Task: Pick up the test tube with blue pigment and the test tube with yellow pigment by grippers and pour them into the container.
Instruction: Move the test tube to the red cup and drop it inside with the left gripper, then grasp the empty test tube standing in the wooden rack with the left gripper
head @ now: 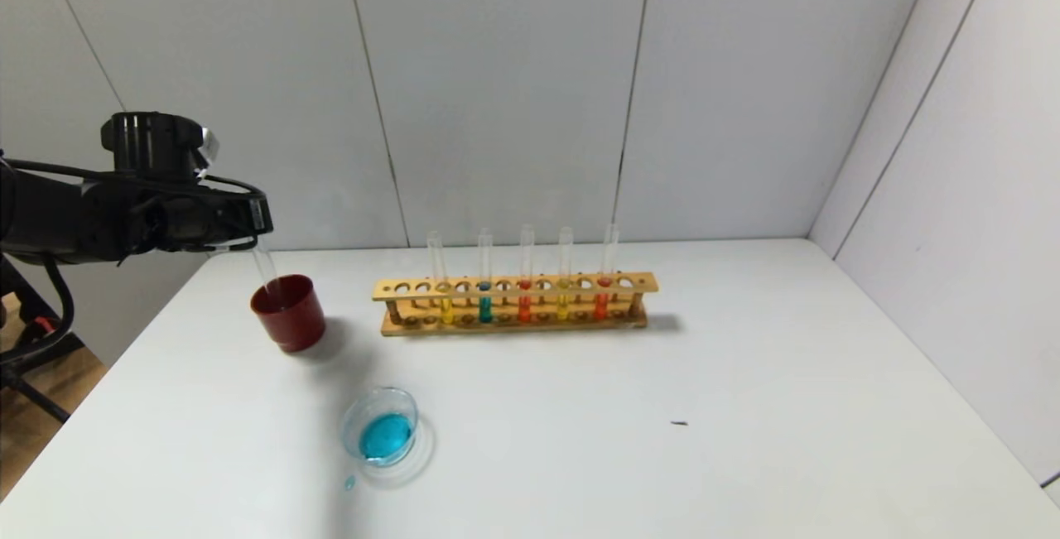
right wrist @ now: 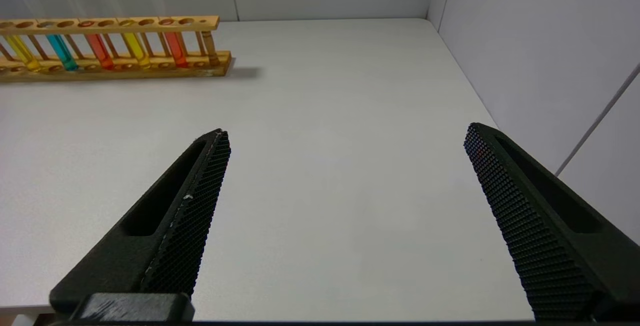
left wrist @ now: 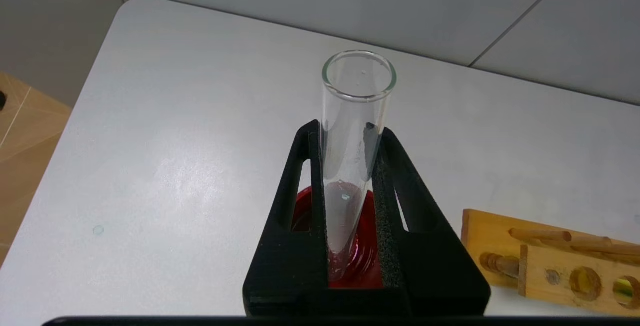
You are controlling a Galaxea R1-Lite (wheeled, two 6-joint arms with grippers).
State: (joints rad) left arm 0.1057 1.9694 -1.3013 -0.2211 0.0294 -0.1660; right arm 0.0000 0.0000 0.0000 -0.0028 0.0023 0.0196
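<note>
My left gripper (head: 253,243) (left wrist: 347,133) is shut on a clear test tube (head: 267,267) (left wrist: 357,95). The tube holds no liquid, only a tiny blue drop, and stands mouth up and slightly tilted. Its rounded end dips into the mouth of a dark red cup (head: 290,315) (left wrist: 369,262). The container (head: 348,427), a clear glass dish near the front, holds a cyan-blue puddle (head: 386,436). Two test tubes with yellow pigment (head: 447,310) (head: 563,305) (right wrist: 135,49) stand in the wooden rack (head: 513,286) (right wrist: 115,23). My right gripper (right wrist: 345,135) is open above bare table.
The rack also holds a teal tube (head: 485,307) and two orange-red tubes (head: 524,307) (head: 601,304). A blue drop (head: 349,483) lies on the white table (head: 745,373) in front of the dish. Walls close the back and right sides.
</note>
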